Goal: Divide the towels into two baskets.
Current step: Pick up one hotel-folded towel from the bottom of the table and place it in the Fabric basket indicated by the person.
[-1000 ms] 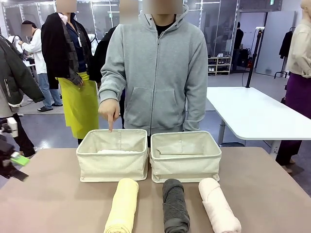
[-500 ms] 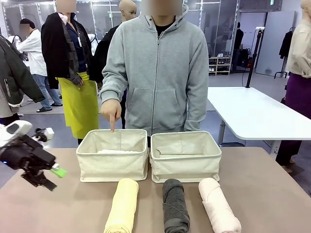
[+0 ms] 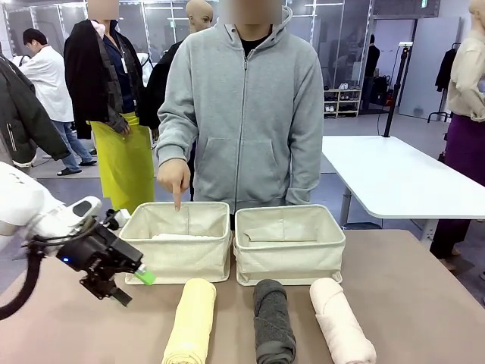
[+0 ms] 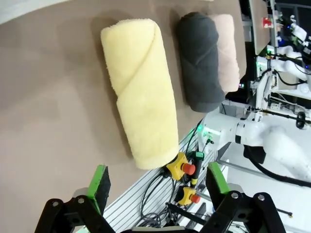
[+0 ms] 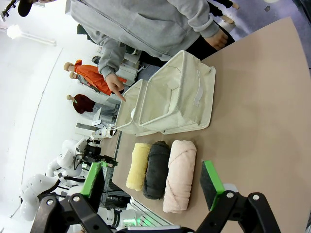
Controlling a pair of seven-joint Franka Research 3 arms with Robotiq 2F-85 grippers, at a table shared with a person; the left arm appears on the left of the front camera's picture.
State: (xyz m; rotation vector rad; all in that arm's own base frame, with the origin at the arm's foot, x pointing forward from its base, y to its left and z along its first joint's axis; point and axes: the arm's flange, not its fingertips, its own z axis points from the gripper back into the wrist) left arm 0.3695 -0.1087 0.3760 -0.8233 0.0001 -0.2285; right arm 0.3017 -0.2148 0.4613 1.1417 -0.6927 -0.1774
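Note:
Three rolled towels lie side by side in front of the baskets: pale yellow [image 3: 191,322], dark grey [image 3: 273,322] and pale pink [image 3: 341,322]. The white towel [image 3: 178,237] lies inside the left basket [image 3: 176,262]; the right basket [image 3: 289,262] stands beside it. The person's hand [image 3: 174,178] points a finger down over the left basket's far rim. My left gripper [image 3: 134,288] hovers open just left of the yellow towel [image 4: 141,92], nothing between its fingers. My right gripper [image 5: 151,179] is open and high, looking at the pink towel [image 5: 179,174] and both baskets [image 5: 189,92].
The brown table [image 3: 68,326] has free room left and right of the towels. Its near edge, with cables and red stop buttons [image 4: 187,167], shows in the left wrist view. A white table [image 3: 394,178] and several people stand behind.
My left arm has swung in from the table's left side, rightward toward the yellow towel. The person's pointing hand and the towels have stayed put.

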